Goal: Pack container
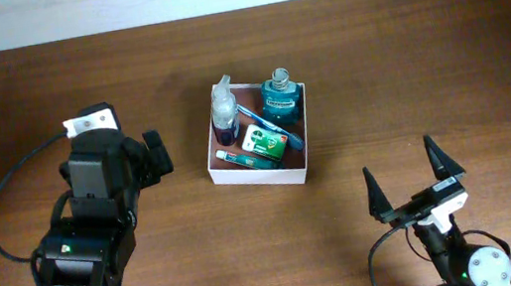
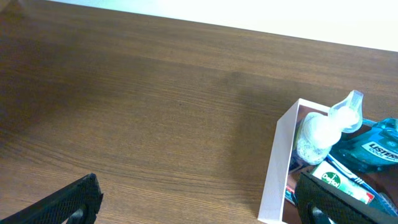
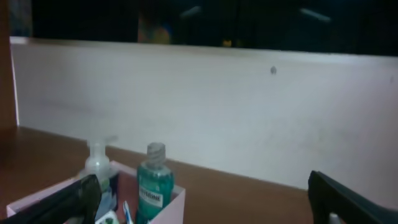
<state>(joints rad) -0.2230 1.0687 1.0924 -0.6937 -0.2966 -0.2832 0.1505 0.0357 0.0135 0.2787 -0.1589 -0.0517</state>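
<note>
The container (image 1: 258, 174) is a square white box with a pinkish-brown inside, at the table's middle. In it stand a teal mouthwash bottle (image 1: 281, 99) and a clear pump bottle (image 1: 224, 113); a green packet (image 1: 266, 143), a toothbrush and a small tube lie inside. My left gripper (image 1: 155, 155) is open and empty, left of the box. In the left wrist view the box wall (image 2: 277, 168) lies between the open jaws (image 2: 199, 202). My right gripper (image 1: 415, 177) is open and empty, to the box's front right. The right wrist view shows the mouthwash bottle (image 3: 153, 184) and the pump bottle (image 3: 97, 163).
The brown wooden table (image 1: 404, 62) runs to a white wall at the back (image 3: 249, 106). The left arm's black cable (image 1: 0, 214) loops at the left. The right arm's base (image 1: 473, 268) sits at the front edge.
</note>
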